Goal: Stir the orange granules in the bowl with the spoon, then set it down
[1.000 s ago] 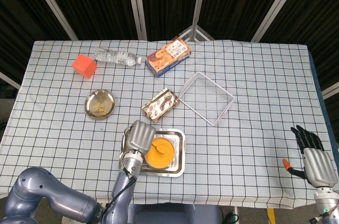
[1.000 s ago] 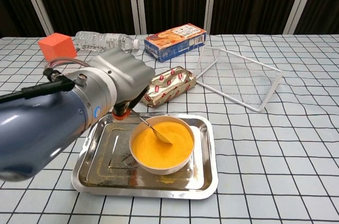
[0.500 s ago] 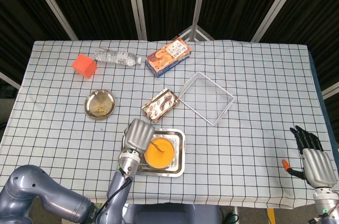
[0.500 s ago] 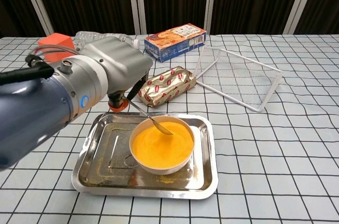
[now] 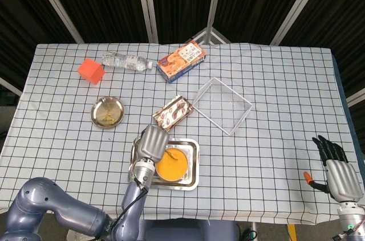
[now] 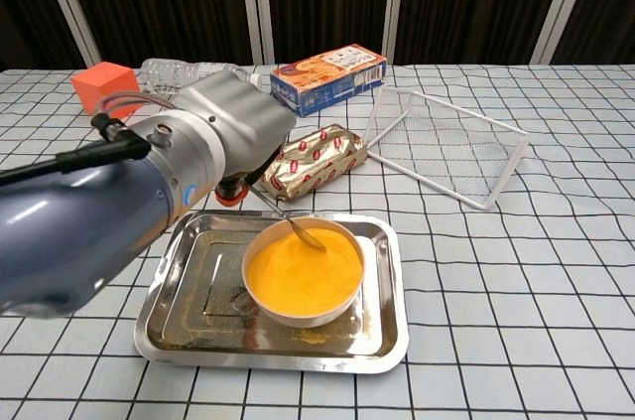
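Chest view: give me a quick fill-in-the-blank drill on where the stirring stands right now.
1. The left hand holds the ____ with its tip in the orange granules.
2. The bowl stands inside the metal ____.
3. The foil snack packet lies between the tray and the white wire ____.
4. The right hand holds ____.

Missing words: spoon; tray; basket; nothing

setting: robot test lab, staged bench. desk covered with a white black-grid cloth, backed by black curtains on pale metal poles. household props laid out like test items: orange cube, water bottle, snack box, wire basket, small metal dish.
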Controlling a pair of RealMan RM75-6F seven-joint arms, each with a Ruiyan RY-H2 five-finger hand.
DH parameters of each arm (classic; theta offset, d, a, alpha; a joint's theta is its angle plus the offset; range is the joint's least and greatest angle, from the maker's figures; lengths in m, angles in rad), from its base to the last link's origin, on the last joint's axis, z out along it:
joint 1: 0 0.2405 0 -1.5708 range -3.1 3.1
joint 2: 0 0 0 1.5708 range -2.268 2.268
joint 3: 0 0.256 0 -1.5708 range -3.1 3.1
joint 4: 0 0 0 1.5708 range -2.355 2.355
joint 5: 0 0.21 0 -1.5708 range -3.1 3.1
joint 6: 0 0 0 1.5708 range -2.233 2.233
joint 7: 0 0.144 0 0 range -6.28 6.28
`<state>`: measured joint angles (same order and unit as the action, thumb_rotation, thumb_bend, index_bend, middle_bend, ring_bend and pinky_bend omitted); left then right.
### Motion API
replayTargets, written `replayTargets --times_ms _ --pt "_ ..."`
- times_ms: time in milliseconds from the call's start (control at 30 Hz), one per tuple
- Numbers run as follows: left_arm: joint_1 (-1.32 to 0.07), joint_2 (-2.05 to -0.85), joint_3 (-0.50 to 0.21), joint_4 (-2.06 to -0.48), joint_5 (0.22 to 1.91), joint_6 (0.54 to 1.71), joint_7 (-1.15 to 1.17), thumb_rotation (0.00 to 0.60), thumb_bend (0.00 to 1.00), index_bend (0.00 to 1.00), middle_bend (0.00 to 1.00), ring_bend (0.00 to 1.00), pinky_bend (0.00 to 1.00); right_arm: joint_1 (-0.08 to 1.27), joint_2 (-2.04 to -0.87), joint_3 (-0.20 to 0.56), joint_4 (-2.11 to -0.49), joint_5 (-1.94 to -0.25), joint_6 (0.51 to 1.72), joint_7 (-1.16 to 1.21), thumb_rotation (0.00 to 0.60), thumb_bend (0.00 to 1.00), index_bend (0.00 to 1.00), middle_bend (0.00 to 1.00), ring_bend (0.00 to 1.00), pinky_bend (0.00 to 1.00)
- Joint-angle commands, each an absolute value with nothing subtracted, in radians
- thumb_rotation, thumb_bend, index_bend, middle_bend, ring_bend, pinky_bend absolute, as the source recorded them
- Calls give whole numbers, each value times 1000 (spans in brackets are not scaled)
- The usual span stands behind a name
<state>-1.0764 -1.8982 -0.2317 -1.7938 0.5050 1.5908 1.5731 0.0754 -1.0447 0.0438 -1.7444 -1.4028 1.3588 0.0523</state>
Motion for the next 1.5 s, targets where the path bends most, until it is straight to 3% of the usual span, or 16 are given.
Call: replayTargets --times_ms 33,733,1033,1500 --pt "-1083 -1910 -223 -1782 505 1593 1585 600 1000 843 994 981 1000 76 -1044 43 -1745 -1402 1357 53 600 360 0 0 0 0" --pt "-1057 -1852 -170 -1919 505 1619 1580 600 1000 844 995 981 1000 75 -1047 47 -1753 -1389 1357 44 600 360 0 0 0 0" --pt "-1063 -1861 -215 -1854 547 1604 1519 600 1000 844 995 981 1000 76 -1043 46 -1754 -1390 1353 53 600 360 0 0 0 0" --pt "-1076 -1924 -197 -1753 545 1599 1548 600 1000 844 995 981 1000 78 -1037 44 -1756 -1390 1345 67 600 360 0 0 0 0"
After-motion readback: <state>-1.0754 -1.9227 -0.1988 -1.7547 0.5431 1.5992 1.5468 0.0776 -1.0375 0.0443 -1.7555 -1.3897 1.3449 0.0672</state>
